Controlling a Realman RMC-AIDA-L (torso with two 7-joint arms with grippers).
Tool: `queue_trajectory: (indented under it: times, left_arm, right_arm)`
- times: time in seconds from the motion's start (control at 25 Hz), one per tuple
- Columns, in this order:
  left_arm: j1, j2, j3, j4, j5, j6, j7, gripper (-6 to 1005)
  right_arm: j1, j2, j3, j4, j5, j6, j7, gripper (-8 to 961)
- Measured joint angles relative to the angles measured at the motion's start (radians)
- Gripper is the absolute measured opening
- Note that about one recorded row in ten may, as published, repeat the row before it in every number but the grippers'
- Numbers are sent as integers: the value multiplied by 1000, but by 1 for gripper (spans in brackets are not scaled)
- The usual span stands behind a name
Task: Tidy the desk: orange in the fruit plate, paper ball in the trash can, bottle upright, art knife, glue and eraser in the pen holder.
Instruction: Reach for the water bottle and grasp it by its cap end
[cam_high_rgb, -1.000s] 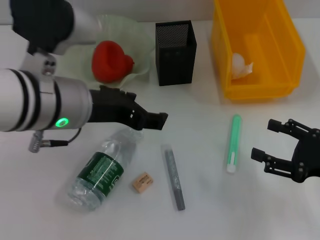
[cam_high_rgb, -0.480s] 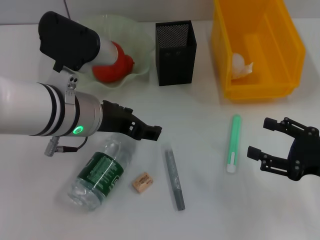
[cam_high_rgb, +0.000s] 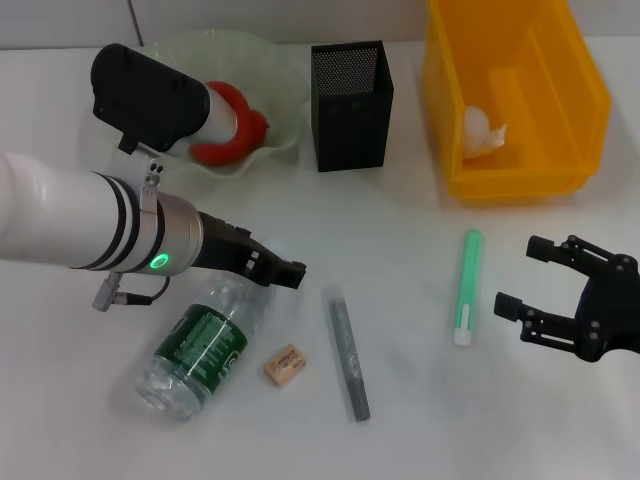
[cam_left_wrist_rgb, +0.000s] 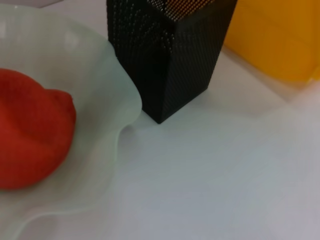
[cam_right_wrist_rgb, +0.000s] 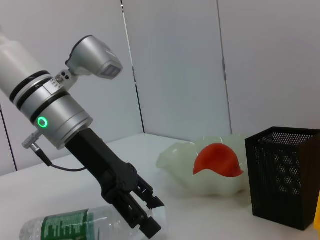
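The red-orange orange (cam_high_rgb: 236, 128) lies in the pale green fruit plate (cam_high_rgb: 275, 75), also seen in the left wrist view as the orange (cam_left_wrist_rgb: 30, 135) on the plate (cam_left_wrist_rgb: 110, 95). A clear bottle (cam_high_rgb: 200, 345) with a green label lies on its side. My left gripper (cam_high_rgb: 285, 272) hovers open over its neck; the right wrist view shows that gripper (cam_right_wrist_rgb: 152, 217) just above the bottle (cam_right_wrist_rgb: 65, 225). A tan eraser (cam_high_rgb: 284, 364), a grey art knife (cam_high_rgb: 349, 352) and a green glue stick (cam_high_rgb: 466, 286) lie on the table. My right gripper (cam_high_rgb: 545, 285) is open, right of the glue.
The black mesh pen holder (cam_high_rgb: 350, 90) stands at the back centre. The yellow trash can (cam_high_rgb: 580, 90) at the back right holds the white paper ball (cam_high_rgb: 482, 130). The white table (cam_high_rgb: 400, 220) lies bare between these things.
My left arm has moved down, its gripper now over the bottle's neck. The right gripper has shifted slightly left.
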Motion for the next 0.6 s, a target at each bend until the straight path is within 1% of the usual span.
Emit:
queue_trajectory:
  times: [0.44, 0.48, 0.6]
  left_arm:
    - [-20, -1, 7, -40, 11, -15, -1, 860]
    - [-22, -1, 22, -39, 23, -19, 0, 860]
    - [-39, -2, 27, -52, 35, -6, 0, 799]
  right_arm:
    - [2, -1, 9, 20, -4, 1, 0, 844]
    - [1, -1, 11, 20, -4, 0, 0, 844]
    - [2, -2, 11, 23, -5, 0, 1, 844]
